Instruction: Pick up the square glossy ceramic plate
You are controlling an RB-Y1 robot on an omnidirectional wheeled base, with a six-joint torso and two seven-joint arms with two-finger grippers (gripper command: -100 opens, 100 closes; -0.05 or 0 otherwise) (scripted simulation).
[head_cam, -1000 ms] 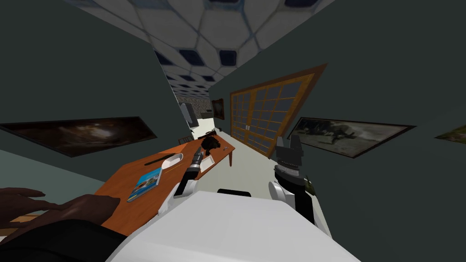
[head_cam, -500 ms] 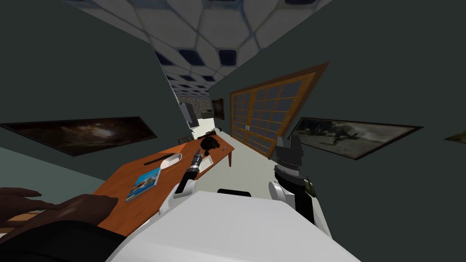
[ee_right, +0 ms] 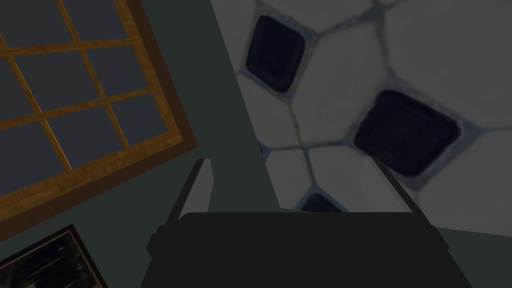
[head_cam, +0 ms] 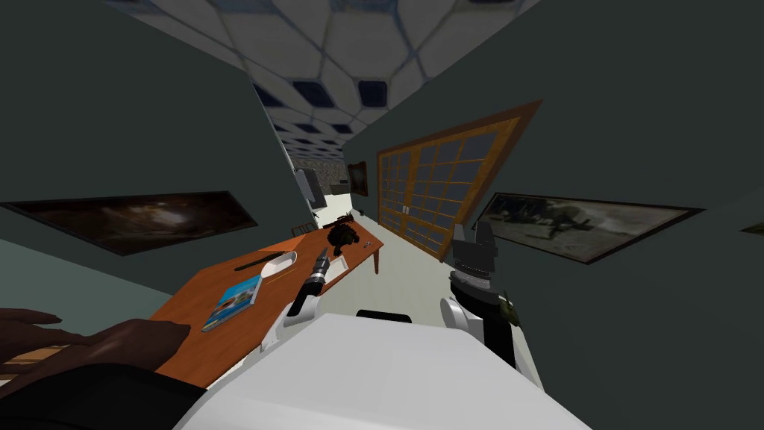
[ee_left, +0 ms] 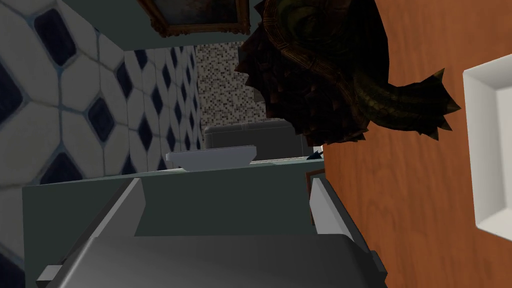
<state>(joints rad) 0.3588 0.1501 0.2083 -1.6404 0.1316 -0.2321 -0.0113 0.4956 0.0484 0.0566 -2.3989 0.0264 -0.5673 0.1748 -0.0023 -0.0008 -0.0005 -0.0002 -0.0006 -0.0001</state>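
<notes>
Head view: an orange-brown wooden desk (head_cam: 231, 345) occupies the left-centre of the frame. The square white glossy plate (head_cam: 338, 265) lies flat on it just left of frame centre, immediately beside the left claw (head_cam: 323, 257). The right claw (head_cam: 472, 231) is raised right of centre, off the desk. Left wrist view: fingers (ee_left: 320, 205) stand apart; the plate (ee_left: 492, 150) lies beside the claw, near a dark spiky figure (ee_left: 325, 75). Right wrist view: the right claw's (ee_right: 290, 187) fingers stand apart.

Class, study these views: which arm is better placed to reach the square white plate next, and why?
Left. The left tool, open, is at the table, close to the plate. The right tool, also open, is raised off to the side, away from the table.
</notes>
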